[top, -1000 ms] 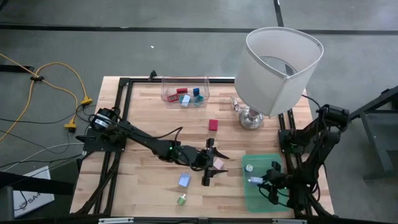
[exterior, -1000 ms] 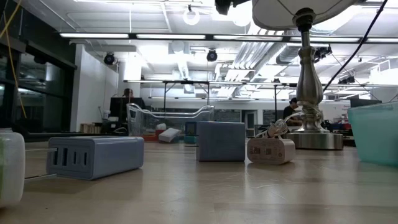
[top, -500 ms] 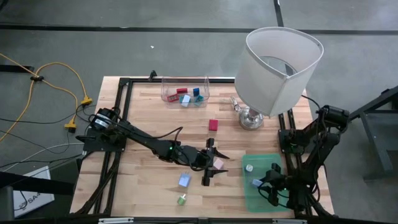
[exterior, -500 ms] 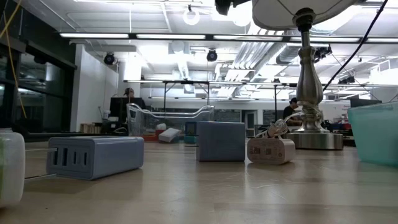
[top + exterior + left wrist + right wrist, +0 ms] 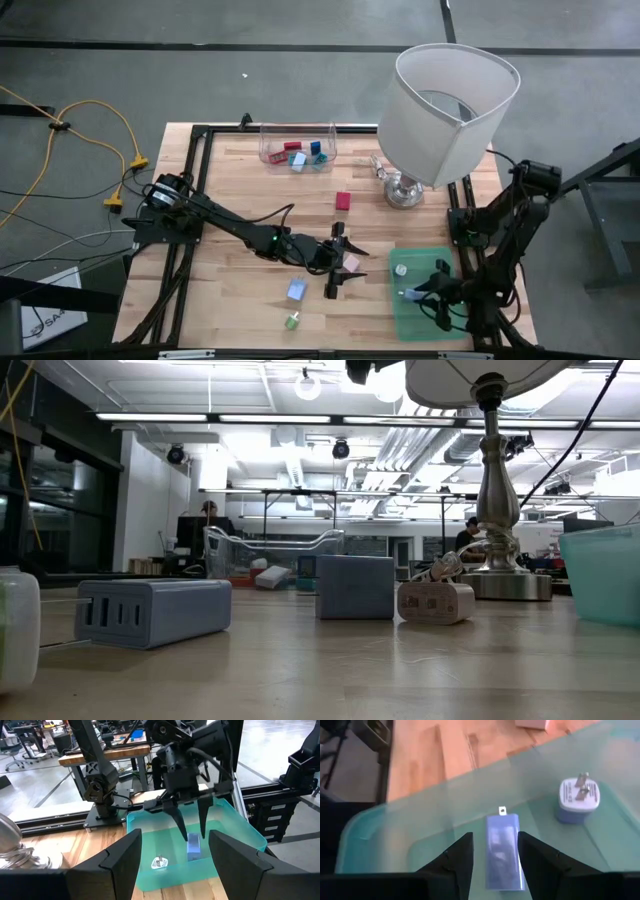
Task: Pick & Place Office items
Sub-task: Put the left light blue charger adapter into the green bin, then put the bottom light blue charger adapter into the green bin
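Small light-blue plug block (image 5: 504,851) lying flat on the floor of the teal bin (image 5: 405,325), prong end pointing away from the wrist, long axis running straight down the gap between the fingers. Right gripper (image 5: 193,835) sitting directly above it, fingers parted a bit and flanking its long sides, not pinching as far as can be told, so looks let go rather than held. White plug (image 5: 577,800) just beside it in the same bin. Left gripper (image 5: 341,263) well apart at mid-table, spread wide, pink piece (image 5: 351,262) on the table well below its fingers, so probably next up. Elsewhere on the wooden table (image 5: 240,190): blue block (image 5: 297,290), green bit (image 5: 291,321), red piece (image 5: 343,200), clear tray (image 5: 268,152) at the back, big white lamp (image 5: 445,100). Beyond that, bright open lab, strip lights overhead.
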Controlling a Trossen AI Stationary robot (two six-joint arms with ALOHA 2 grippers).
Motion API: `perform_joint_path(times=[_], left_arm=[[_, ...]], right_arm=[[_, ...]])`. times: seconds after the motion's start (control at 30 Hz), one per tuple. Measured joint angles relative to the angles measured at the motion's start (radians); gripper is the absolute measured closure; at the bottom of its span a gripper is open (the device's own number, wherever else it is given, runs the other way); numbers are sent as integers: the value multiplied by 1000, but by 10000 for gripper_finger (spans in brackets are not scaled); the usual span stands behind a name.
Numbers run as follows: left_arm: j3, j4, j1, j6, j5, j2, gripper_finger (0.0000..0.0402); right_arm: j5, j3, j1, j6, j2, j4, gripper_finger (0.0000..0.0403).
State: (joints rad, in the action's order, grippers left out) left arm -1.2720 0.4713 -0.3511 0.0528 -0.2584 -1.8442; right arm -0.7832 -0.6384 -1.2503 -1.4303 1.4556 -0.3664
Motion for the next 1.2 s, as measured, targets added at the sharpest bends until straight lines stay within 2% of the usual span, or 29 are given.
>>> perform_joint_path(times=[0.3,0.67,0.83,0.93,1.2], left_arm=[[0,0,0,0,0,0,179],[0,-3,0,-20,0,0,179],[0,-8,0,-19,-3,0,179],[0,-22,0,-19,-6,0,179],[0,-65,-10,-15,-10,0,179]], right_arm=[[-3,0,0,51,-113,0,264],[-4,0,0,50,-119,2,264],[-130,0,6,52,-119,6,264],[-180,0,29,111,-119,17,264],[-174,0,138,292,-119,77,264]])
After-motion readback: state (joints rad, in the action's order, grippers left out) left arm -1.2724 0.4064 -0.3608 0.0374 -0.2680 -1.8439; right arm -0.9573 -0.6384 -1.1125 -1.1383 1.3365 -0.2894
